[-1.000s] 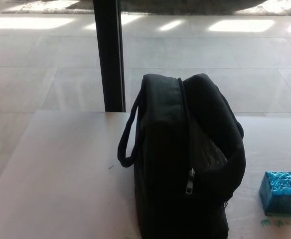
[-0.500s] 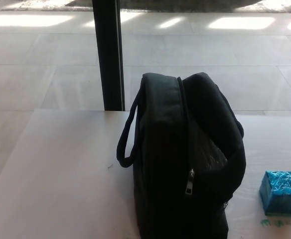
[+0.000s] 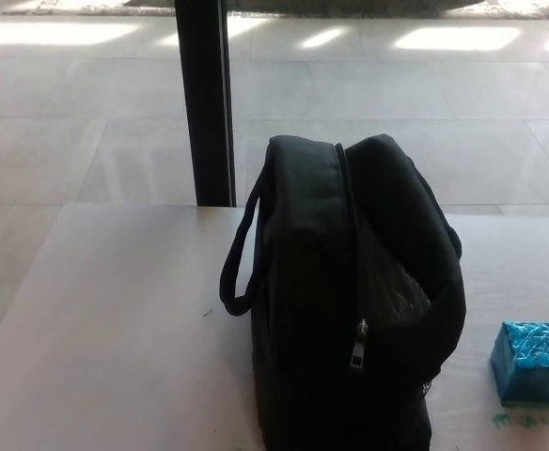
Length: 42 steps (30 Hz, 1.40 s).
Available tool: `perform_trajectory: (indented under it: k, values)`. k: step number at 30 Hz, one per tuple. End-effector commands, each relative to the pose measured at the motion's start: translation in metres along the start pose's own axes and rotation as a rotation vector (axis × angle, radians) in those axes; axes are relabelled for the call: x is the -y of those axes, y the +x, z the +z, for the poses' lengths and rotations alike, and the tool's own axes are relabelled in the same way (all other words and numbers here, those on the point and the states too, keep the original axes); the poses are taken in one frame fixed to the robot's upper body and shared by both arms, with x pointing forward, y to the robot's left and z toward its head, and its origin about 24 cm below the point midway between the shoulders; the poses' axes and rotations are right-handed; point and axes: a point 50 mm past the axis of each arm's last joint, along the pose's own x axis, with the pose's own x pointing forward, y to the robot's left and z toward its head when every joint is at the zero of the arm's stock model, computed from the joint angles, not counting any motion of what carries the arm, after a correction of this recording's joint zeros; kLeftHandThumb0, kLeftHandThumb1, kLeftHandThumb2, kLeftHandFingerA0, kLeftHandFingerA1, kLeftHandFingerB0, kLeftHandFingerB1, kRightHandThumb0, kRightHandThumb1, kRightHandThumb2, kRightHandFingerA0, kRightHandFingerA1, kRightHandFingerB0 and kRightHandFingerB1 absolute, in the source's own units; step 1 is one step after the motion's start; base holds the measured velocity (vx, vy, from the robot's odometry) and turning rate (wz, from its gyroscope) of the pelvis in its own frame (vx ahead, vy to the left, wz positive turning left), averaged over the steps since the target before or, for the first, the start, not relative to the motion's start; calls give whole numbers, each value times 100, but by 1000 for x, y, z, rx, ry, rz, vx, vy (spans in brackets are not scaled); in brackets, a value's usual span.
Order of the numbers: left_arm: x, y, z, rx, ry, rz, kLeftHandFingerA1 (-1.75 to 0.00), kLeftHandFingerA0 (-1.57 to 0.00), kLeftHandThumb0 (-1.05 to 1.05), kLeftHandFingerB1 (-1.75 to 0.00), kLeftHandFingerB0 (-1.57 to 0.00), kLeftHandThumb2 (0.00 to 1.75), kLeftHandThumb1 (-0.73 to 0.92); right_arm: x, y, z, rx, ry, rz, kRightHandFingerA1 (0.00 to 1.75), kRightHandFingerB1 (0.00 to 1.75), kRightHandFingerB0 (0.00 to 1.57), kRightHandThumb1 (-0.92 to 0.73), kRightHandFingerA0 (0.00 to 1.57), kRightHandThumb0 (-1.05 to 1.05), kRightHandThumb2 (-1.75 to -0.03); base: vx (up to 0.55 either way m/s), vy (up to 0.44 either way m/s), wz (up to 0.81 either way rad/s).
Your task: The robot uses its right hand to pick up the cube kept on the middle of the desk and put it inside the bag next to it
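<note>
Hardly anything has changed over the last second: the whole picture has slid by a hair, which is the camera settling rather than any object moving, and the cube (image 3: 532, 362) and the bag (image 3: 354, 301) sit exactly where they were. That suggests the task has not really started; the reach for the cube is the step still ahead. Neither robot hand shows in the picture, so how far open either one is, or whether it holds anything, cannot be told. The blue cube rests on the desk (image 3: 115, 329) at the right edge of the view, just beside the bag and apart from it, with a faint green mark on the surface in front of it. The black bag stands upright in the middle, its zipper partly undone so a silvery lining shows through the opening on the side facing the cube, and a carry strap (image 3: 240, 254) loops out on its left. The desk is pale, smooth and otherwise bare. Behind it a dark post (image 3: 204, 103) rises, and beyond that lies a tiled floor (image 3: 77, 94) with bright patches of sunlight.
</note>
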Motion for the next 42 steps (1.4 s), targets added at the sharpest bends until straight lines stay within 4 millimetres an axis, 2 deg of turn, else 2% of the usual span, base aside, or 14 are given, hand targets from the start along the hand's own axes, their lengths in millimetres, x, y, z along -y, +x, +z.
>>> perform_trajectory:
  k: [1, 13, 15, 16, 19, 20, 21, 26, 27, 28, 34, 35, 36, 42]
  values:
    - [-6, -1, -3, 2, -3, 26, -58, -34, -63, -50, -24, 89, 50, -38, 11, 33, 181, -227, 224, 38, 29, 23, -65, 25, -76, -61, 0, 0, 0]
    - [-4, -4, -2, 12, 39, -10, -60, -34, -57, -50, -20, 93, 51, -120, 2, 12, 170, -498, 624, 40, 28, 18, -67, 14, -75, -61, 0, 0, 0]
    - [-4, -5, -2, 11, 35, -7, -60, -34, -57, -51, -21, 93, 52, -122, 4, 12, 170, -503, 633, 52, 48, 0, -35, 2, -38, -97, 0, 0, 0]
    - [-5, -5, -4, 1, 28, -2, -59, -33, -61, -50, -23, 91, 52, -126, 12, 13, 156, -528, 647, 45, 41, 11, -57, 6, -89, -92, 0, 0, 0]
    - [-6, -4, -7, -3, 33, -6, -58, -33, -65, -50, -24, 91, 53, -128, 24, 16, 153, -560, 644, 35, 32, 12, -55, 2, -81, -94, 0, 0, 0]
    - [-8, -4, -9, -11, 38, 4, -58, -33, -67, -50, -25, 91, 53, -129, 34, 21, 158, -588, 634, 33, 27, 12, -69, 2, -79, -62, 0, 0, 0]
    - [-8, -4, -9, -13, 36, 7, -58, -33, -67, -50, -25, 91, 52, -129, 39, 22, 159, -599, 627, 25, 34, 11, -54, 0, -79, -95, 0, 0, 0]
    - [-9, -8, -10, -19, 26, -2, -58, -31, -66, -51, -24, 90, 52, -123, 68, 31, 138, -702, 562, 21, 32, 12, -54, 0, -84, -93, 0, 0, 0]
    - [-9, -8, -11, -22, 24, -3, -58, -31, -64, -51, -24, 91, 52, -122, 71, 33, 144, -719, 555, 26, 26, 11, -67, 0, -79, -61, 0, 0, 0]
    - [-9, -8, -11, -27, 26, -5, -58, -32, -64, -51, -24, 91, 52, -120, 76, 39, 163, -743, 544, 26, 34, 5, -51, 0, -77, -93, 0, 0, 0]
    - [-14, -10, -16, -55, 20, 10, -59, -33, -63, -51, -23, 89, 49, -120, 82, 70, 295, -747, 515, 23, 36, 10, -51, 3, -79, -91, 0, 0, 0]
    - [-14, -9, -16, -52, 30, 7, -59, -33, -62, -51, -23, 91, 51, -121, 83, 73, 311, -751, 511, 32, 28, 17, -67, 0, -79, -61, 0, 0, 0]
    - [-13, -10, -16, -51, 36, 2, -59, -34, -62, -51, -23, 91, 51, -121, 84, 76, 327, -757, 505, 26, 38, 13, -52, 2, -80, -93, 0, 0, 0]
    - [-18, -6, -17, -50, 34, 20, -58, -35, -60, -50, -23, 91, 52, -121, 93, 63, 212, -858, 558, 26, 39, 10, -50, 0, -76, -92, 0, 0, 0]
